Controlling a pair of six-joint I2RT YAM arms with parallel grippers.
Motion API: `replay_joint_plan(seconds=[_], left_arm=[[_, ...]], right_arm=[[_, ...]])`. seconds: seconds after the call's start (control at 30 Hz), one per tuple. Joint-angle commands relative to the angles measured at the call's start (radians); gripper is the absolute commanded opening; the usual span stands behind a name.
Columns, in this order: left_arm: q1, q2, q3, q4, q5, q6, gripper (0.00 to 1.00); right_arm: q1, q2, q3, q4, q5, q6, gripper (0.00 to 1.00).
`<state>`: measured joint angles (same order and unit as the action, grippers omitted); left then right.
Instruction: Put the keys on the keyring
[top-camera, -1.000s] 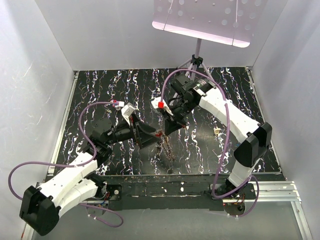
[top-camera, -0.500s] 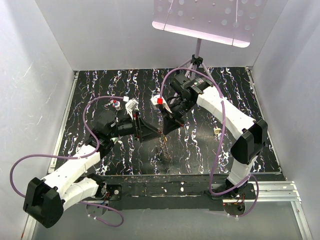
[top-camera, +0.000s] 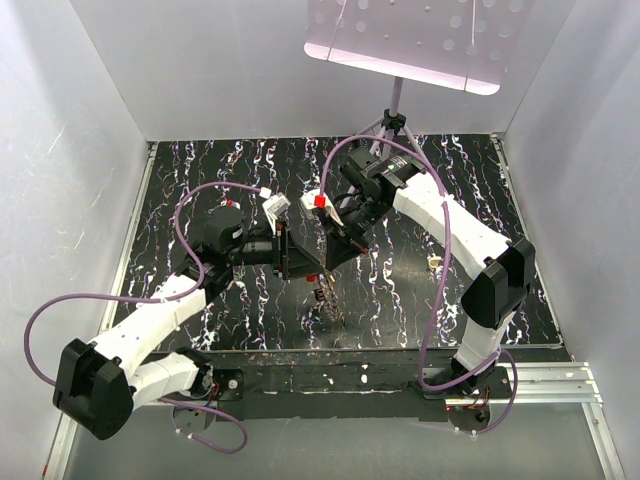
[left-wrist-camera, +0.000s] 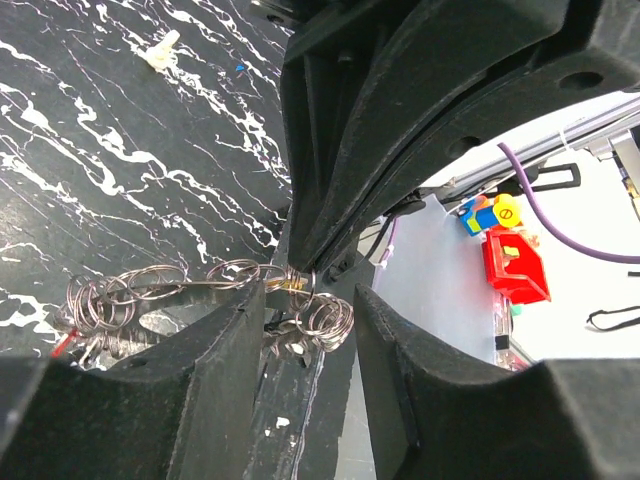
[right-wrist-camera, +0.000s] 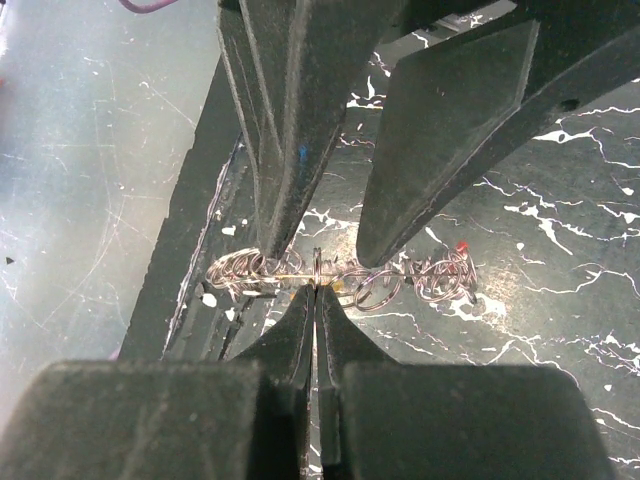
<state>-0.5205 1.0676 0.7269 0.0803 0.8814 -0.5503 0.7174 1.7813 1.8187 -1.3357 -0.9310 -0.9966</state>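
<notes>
The keyring (right-wrist-camera: 340, 272) is a chain of thin linked wire rings, hanging well above the black marbled table (top-camera: 200, 170). My right gripper (right-wrist-camera: 316, 285) is shut on one upright ring in the chain's middle. My left gripper (left-wrist-camera: 308, 310) faces it from the other side, jaws apart, with a bunch of the rings (left-wrist-camera: 325, 320) in the gap between its fingertips. A red key head (right-wrist-camera: 461, 246) shows at one end of the chain and a small brass bit (left-wrist-camera: 290, 284) sits beside the pinched ring. One beige key (top-camera: 433, 262) lies loose on the table to the right.
A grey tripod stand (top-camera: 393, 125) carrying a light panel (top-camera: 410, 40) stands at the back. White walls close in both sides. A metal rail (top-camera: 350, 350) runs along the table's near edge.
My left gripper has moved slightly right to meet the right gripper at the rings, and its jaws have narrowed. The right gripper has stayed shut and shifted slightly left.
</notes>
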Motion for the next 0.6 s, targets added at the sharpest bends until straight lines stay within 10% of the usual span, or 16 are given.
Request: replay_joint_plan(seconds=[0.0,0.57], left_arm=[[0.002,0.006,0.042,-0.036,0.04,0.033,0.38],[-0.023,0.061,0.049,-0.011,0.051,0.029,0.2]], right_arm=[[-0.004,-0.008,0.037,-0.258,-0.058,0.012,0.01],[-0.004,0.0,0.033,-0.26,-0.066,0.019,0.01]])
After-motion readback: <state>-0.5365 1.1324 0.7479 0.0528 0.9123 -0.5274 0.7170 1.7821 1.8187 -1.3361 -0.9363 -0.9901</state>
